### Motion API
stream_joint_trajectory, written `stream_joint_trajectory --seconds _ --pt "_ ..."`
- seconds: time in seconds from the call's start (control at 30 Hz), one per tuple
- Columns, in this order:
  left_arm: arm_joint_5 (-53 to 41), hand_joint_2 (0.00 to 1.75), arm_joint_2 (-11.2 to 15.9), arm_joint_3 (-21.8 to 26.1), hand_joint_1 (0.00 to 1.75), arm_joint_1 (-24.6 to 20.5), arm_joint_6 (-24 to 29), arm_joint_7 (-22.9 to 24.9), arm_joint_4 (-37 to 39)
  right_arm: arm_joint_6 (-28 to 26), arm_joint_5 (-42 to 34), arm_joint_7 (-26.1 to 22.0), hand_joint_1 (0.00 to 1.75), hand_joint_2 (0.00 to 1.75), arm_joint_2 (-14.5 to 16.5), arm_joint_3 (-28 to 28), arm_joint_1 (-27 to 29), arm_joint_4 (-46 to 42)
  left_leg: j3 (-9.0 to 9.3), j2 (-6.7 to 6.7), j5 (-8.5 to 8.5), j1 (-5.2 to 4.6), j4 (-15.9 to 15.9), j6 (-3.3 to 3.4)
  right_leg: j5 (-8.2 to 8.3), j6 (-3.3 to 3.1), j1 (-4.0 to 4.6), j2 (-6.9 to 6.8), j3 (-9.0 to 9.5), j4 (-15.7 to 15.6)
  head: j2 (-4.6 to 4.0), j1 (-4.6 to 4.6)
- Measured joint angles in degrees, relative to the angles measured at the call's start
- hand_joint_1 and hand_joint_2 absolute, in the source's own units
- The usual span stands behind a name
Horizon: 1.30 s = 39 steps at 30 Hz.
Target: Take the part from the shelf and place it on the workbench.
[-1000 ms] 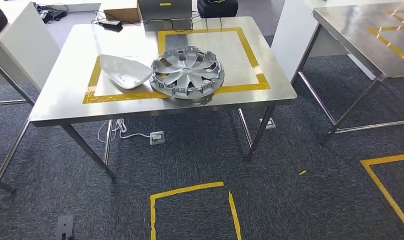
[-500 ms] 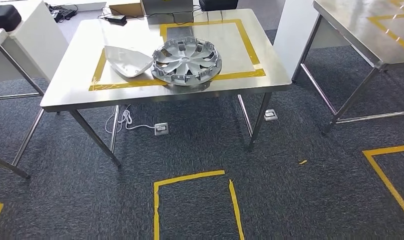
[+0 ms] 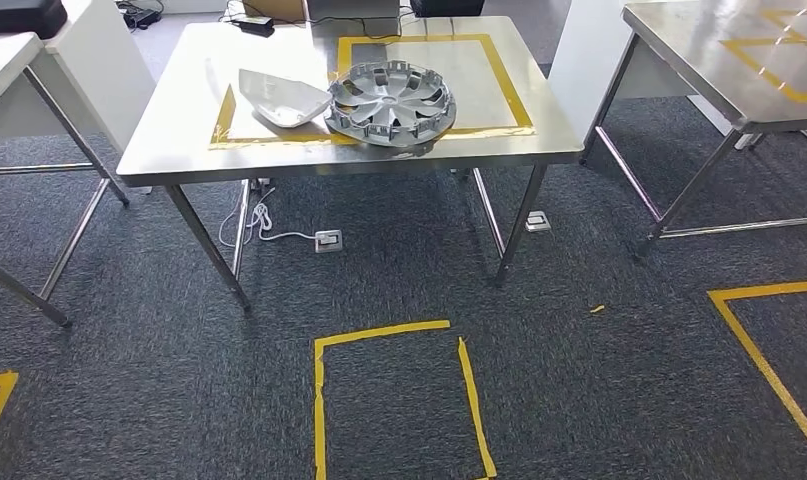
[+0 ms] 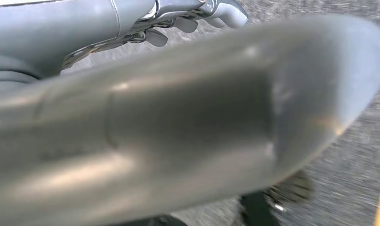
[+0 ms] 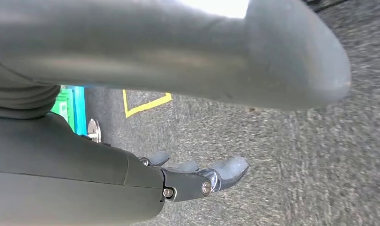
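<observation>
Hubcap (image 3: 390, 102) and white shell (image 3: 282, 97) lie side by side on the bench (image 3: 329, 165), upper middle of the head view; left hand (image 4: 178, 122) and right hand (image 5: 145, 179) hang released, empty; probably walking, so keep arms low and steps steady

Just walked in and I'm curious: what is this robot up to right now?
Nothing is being handled at this moment. The left hand and right hand hang over the grey carpet, fingers apart and holding nothing. Ahead stands a steel workbench marked with yellow tape; a silver wheel cover and a white curved part already lie on it, side by side.
</observation>
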Motion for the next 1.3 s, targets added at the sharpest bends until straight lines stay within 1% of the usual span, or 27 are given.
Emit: stream_joint_trajectory --seconds 0.03,0.1,0.17,0.2,0.23,0.3,0.33,0.4,0.47,0.5,0.53,0.6,0.67,0.7,0.73,0.8,0.83,0.87,0.93,0.97,1.0,1.03,1.07,1.13,1.2,1.23,1.3 --pt "-0.37 0.00 0.29 -0.33 0.00 0.00 -0.05 0.67 0.05 0.00 0.08 -0.05 0.00 0.00 0.10 0.15 -0.05 0.00 -1.01 0.02 0.70 -0.07 0.24 -0.07 0.94 -0.11 0.04 0.00 1.19 0.54 0.00 0.01" --pt "-0.64 0.00 0.76 -0.69 0.00 0.00 0.01 1.97 0.15 -0.01 0.15 0.06 0.00 0.00 0.29 0.32 -0.19 0.00 -2.89 0.01 1.86 -0.12 0.95 -0.35 3.50 -0.55 0.15 0.03 6.37 -4.15 0.00 0.02" --pt "-0.66 0.00 1.16 -0.91 0.00 0.00 0.27 3.01 0.18 -0.02 0.15 0.11 0.00 0.00 0.43 0.37 -0.55 0.00 -4.35 -0.01 2.83 -0.24 1.65 -0.94 2.69 -1.23 0.48 0.11 12.27 -12.22 0.00 0.04" --pt "-0.66 0.00 1.34 -1.01 0.00 -0.01 0.42 3.45 0.20 -0.02 0.14 0.05 0.00 0.00 0.50 0.39 -0.73 0.00 -4.72 0.00 3.30 -0.28 1.83 -1.29 1.78 -1.58 0.66 0.14 13.82 -14.94 0.00 0.07" --pt "-0.64 0.00 1.50 -1.08 0.00 0.01 0.56 3.81 0.23 -0.02 0.14 -0.01 0.00 0.00 0.56 0.40 -0.82 0.00 -4.92 0.02 3.82 -0.27 1.77 -1.66 1.25 -1.95 0.84 0.13 14.27 -16.29 0.00 0.11" --pt "-0.49 0.00 1.84 -1.13 0.00 0.15 0.73 4.34 0.33 -0.02 0.06 -0.03 0.00 0.00 0.72 0.40 -0.78 0.01 -5.33 -0.03 4.27 -0.13 1.69 -2.38 2.16 -2.81 0.78 -0.10 13.45 -16.63 0.00 0.14" --pt "-0.35 0.00 1.95 -1.14 0.00 0.27 0.76 4.48 0.38 -0.03 -0.02 0.04 0.00 0.00 0.76 0.40 -0.77 0.02 -5.83 -0.13 3.24 -0.04 2.37 -2.73 2.86 -3.33 0.71 -0.24 12.90 -16.74 0.00 0.11" --pt "-0.10 0.00 2.04 -1.15 0.00 0.49 0.77 4.52 0.48 -0.08 -0.21 0.25 0.00 0.00 0.83 0.41 -0.81 0.02 -7.44 -0.35 -1.78 0.16 6.79 -3.34 4.37 -4.00 0.58 -0.42 11.26 -16.88 0.00 0.01" --pt "-0.05 0.00 2.04 -1.15 0.00 0.54 0.75 4.29 0.53 -0.13 -0.37 0.42 0.00 0.00 0.86 0.41 -0.74 0.02 -8.85 -0.44 -6.61 0.28 13.60 -3.73 5.86 -4.09 0.60 -0.42 9.29 -16.83 0.00 -0.05" --pt "-0.04 0.00 2.04 -1.15 0.00 0.54 0.74 4.11 0.54 -0.14 -0.42 0.48 0.00 0.00 0.88 0.41 -0.69 0.02 -8.78 -0.44 -7.11 0.32 16.07 -3.84 6.66 -4.01 0.60 -0.44 8.24 -16.79 0.00 -0.05" --pt "0.03 0.00 2.02 -1.15 0.00 0.55 0.74 3.90 0.55 -0.15 -0.44 0.51 0.00 0.00 0.90 0.40 -0.64 0.02 -7.90 -0.44 -6.22 0.36 16.95 -3.88 7.42 -3.90 0.60 -0.48 7.23 -16.73 0.00 -0.05" --pt "0.19 0.00 1.97 -1.15 0.00 0.53 0.73 3.58 0.54 -0.16 -0.55 0.62 0.00 0.00 0.99 0.40 -0.57 0.02 -3.18 -0.44 -3.02 0.44 12.94 -3.76 8.87 -3.57 0.58 -0.52 5.45 -16.54 0.00 -0.05" --pt "0.21 0.00 1.90 -1.15 0.00 0.31 0.68 3.41 0.52 -0.19 -0.79 0.81 0.00 0.00 1.11 0.40 -0.57 0.02 3.04 -0.55 -3.20 0.30 4.66 -3.30 10.12 -3.02 0.68 -0.49 4.34 -16.32 0.00 -0.02" --pt "0.18 0.00 1.85 -1.16 0.00 0.21 0.65 3.38 0.52 -0.21 -0.94 0.89 0.00 0.00 1.16 0.40 -0.56 0.02 4.85 -0.63 -4.00 0.20 1.61 -2.96 10.71 -2.68 0.70 -0.48 4.14 -16.29 0.00 -0.03" --pt "0.13 0.00 1.80 -1.19 0.00 0.14 0.62 3.36 0.53 -0.23 -1.07 0.93 0.00 0.00 1.22 0.40 -0.55 0.02 5.56 -0.72 -4.64 0.04 -0.07 -2.54 11.34 -2.31 0.72 -0.48 4.02 -16.41 0.00 -0.08" --pt "0.02 0.00 1.62 -1.26 0.00 0.19 0.35 3.40 0.60 -0.32 -1.26 1.21 0.00 0.00 1.35 0.40 -0.41 0.02 4.79 -0.64 -3.89 -0.05 -0.48 -1.52 12.32 -1.53 0.54 -0.43 3.93 -16.73 0.00 -0.31" --pt "-0.03 0.00 1.55 -1.31 0.00 0.20 -0.04 3.44 0.64 -0.43 -1.33 1.53 0.00 0.00 1.45 0.40 -0.28 0.02 4.27 -0.55 -3.29 -0.03 -0.49 -1.00 11.69 -1.18 0.45 -0.33 3.60 -16.31 0.00 -0.34" --pt "-0.07 0.00 1.48 -1.35 0.00 0.22 -0.54 3.48 0.67 -0.62 -1.40 1.93 0.00 0.00 1.55 0.40 -0.12 0.02 3.65 -0.46 -2.65 0.03 -0.59 -0.52 9.89 -0.88 0.36 -0.22 3.00 -14.86 0.00 -0.32" --pt "-0.07 0.87 1.45 -1.40 0.00 0.28 -1.52 3.49 0.70 -1.06 -1.69 2.77 0.00 0.87 1.73 0.40 0.06 0.02 2.07 -0.39 -1.41 0.05 -0.64 0.00 3.93 -0.44 0.31 -0.06 1.08 -8.53 0.00 -0.16" --pt "-0.04 1.31 1.45 -1.41 0.00 0.32 -1.76 3.53 0.71 -1.22 -1.83 3.14 0.00 1.31 1.79 0.40 0.09 0.03 1.21 -0.34 -0.81 -0.02 -0.55 0.09 1.62 -0.30 0.32 -0.04 0.20 -4.63 0.00 -0.14" --pt "-0.03 1.75 1.44 -1.41 0.00 0.35 -1.91 3.79 0.71 -1.31 -1.94 3.53 0.00 1.75 1.85 0.40 0.09 0.03 0.35 -0.29 -0.24 -0.10 -0.43 0.09 0.63 -0.24 0.33 -0.04 -0.20 -1.57 0.00 -0.13" --pt "-0.07 1.75 1.43 -1.42 0.00 0.36 -1.94 4.30 0.72 -1.33 -1.96 3.88 0.00 1.75 1.92 0.40 0.11 0.03 -0.37 -0.25 0.27 -0.16 -0.25 0.05 1.02 -0.29 0.36 -0.04 0.30 -0.31 0.00 -0.12" --pt "-0.16 1.75 1.41 -1.43 0.00 0.38 -1.91 4.99 0.73 -1.29 -1.92 4.17 0.00 1.75 2.01 0.40 0.14 0.04 -1.04 -0.22 0.73 -0.21 -0.06 -0.03 2.19 -0.46 0.41 -0.03 1.96 -1.25 0.00 -0.11" --pt "-0.50 1.75 1.33 -1.49 0.00 0.39 -1.81 6.59 0.67 -1.15 -1.90 4.60 0.00 1.75 2.17 0.42 0.16 0.04 -1.98 -0.14 1.46 -0.26 0.35 -0.32 3.90 -1.13 0.62 -0.01 7.93 -8.76 0.00 -0.10" --pt "-0.72 1.75 1.25 -1.69 0.00 0.36 -1.78 7.64 0.29 -1.05 -2.53 4.81 0.00 1.75 2.26 0.90 0.44 0.03 -2.56 -0.07 2.00 -0.31 0.63 -0.84 3.43 -1.87 1.05 -0.01 12.42 -15.65 0.00 -0.10" --pt "-0.66 1.75 1.22 -1.86 0.00 0.36 -1.86 7.93 -0.03 -1.05 -3.23 4.85 0.00 1.75 2.27 1.47 0.76 0.03 -2.72 -0.06 2.16 -0.35 0.71 -1.07 2.94 -2.09 1.16 -0.03 13.15 -17.22 0.00 -0.07" --pt "-0.12 1.75 1.23 -2.32 0.00 0.49 -2.33 8.09 -0.71 -1.11 -5.44 4.68 0.00 1.75 2.28 3.37 1.63 0.02 -2.97 -0.10 2.28 -0.45 0.62 -0.68 3.09 -2.16 1.25 -0.12 13.11 -17.81 0.00 0.05"
